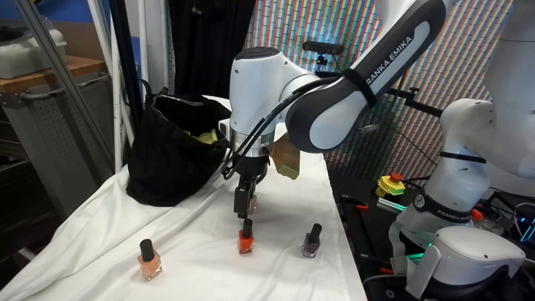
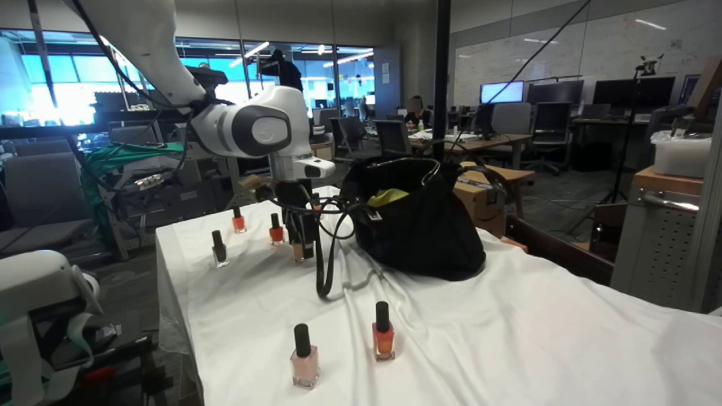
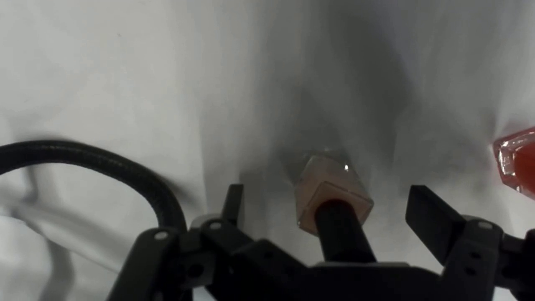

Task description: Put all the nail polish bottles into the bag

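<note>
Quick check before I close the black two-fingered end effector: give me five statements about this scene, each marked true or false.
1. In the wrist view, a small black-capped pale pink glass bottle shows between the open jaws of the end effector. True.
2. The end effector grips that bottle. False: in the wrist view a gap shows on each side of it.
3. The large black soft fabric handbag sits on the white cloth with its mouth open. True.
4. Only the pale pink bottle stands outside the handbag. False: a small black-capped dark grey glass bottle does too, among others.
5. In the wrist view, part of a small red glass bottle shows at the right edge. True.
</note>
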